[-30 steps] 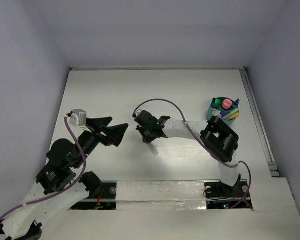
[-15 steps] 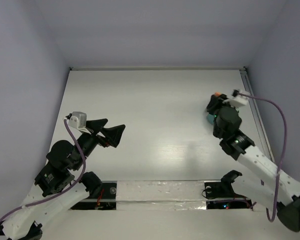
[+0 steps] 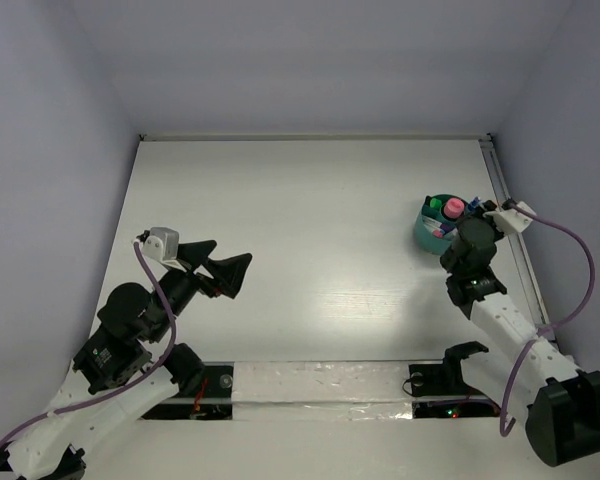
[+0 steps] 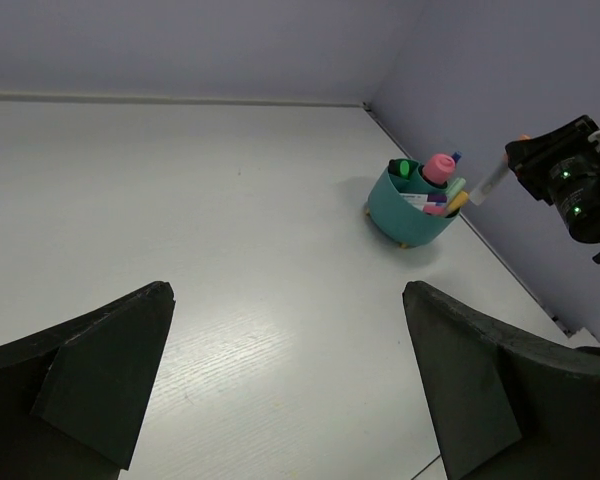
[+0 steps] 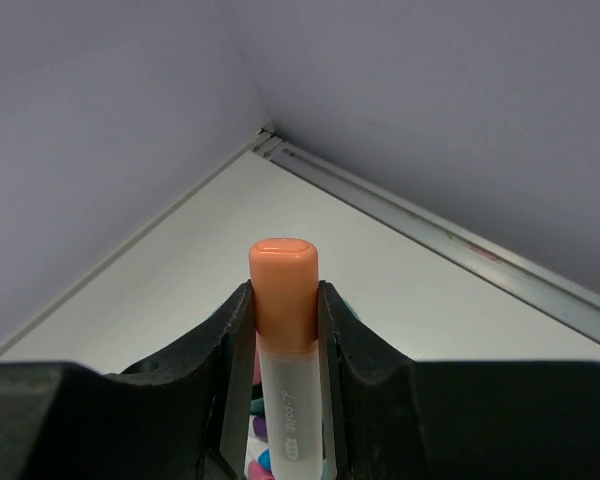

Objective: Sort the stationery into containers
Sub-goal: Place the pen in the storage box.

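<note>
The round teal tub stands at the right of the table and holds a pink-capped tube, a green marker and several other items. My right gripper is right beside the tub, raised above the table. In the right wrist view it is shut on a marker with a salmon-orange cap and a frosted white body. The left wrist view shows the tub and that marker slanting down toward it. My left gripper is open and empty over the left of the table.
A metal rail runs along the table's right edge, close to the right of the tub. Purple-grey walls close in the left, back and right sides. A taped strip lies at the near edge between the arm bases.
My right arm has swung from the middle of the table over to the right, carrying the marker to the tub. My left gripper has barely shifted.
</note>
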Controlling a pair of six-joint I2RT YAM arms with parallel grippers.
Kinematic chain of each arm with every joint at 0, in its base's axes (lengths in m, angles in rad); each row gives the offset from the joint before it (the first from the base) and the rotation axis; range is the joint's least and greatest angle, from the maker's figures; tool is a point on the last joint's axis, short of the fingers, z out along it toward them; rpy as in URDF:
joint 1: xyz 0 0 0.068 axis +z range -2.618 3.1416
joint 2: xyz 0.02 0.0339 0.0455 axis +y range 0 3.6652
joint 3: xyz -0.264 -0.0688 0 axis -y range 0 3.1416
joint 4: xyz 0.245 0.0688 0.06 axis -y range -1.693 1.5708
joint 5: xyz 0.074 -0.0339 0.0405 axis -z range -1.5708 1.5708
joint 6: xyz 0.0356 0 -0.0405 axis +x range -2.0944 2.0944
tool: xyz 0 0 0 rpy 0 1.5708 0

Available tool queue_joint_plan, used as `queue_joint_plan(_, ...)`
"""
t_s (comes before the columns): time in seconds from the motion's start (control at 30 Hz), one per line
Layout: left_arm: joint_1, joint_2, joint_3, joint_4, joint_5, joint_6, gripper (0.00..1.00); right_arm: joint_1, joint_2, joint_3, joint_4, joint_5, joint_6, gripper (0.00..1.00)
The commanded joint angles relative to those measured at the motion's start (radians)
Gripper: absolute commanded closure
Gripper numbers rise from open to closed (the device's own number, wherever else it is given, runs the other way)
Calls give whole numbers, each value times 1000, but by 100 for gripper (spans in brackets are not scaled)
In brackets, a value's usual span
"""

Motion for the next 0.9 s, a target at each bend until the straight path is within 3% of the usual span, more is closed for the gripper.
queue_joint_plan(0.0, -3, -11, -6, 50, 18, 23, 1, -28, -4, 27, 103, 19, -10, 100)
queue_joint_plan(0.4, -3, -8, -6, 43, 18, 33, 1, -66, 242, 44, 311, -9, -88, 100)
queue_joint_plan(0.87, -3, -5, -6, 50, 9, 34, 1, -66, 316, -75, 382, -24, 25, 100)
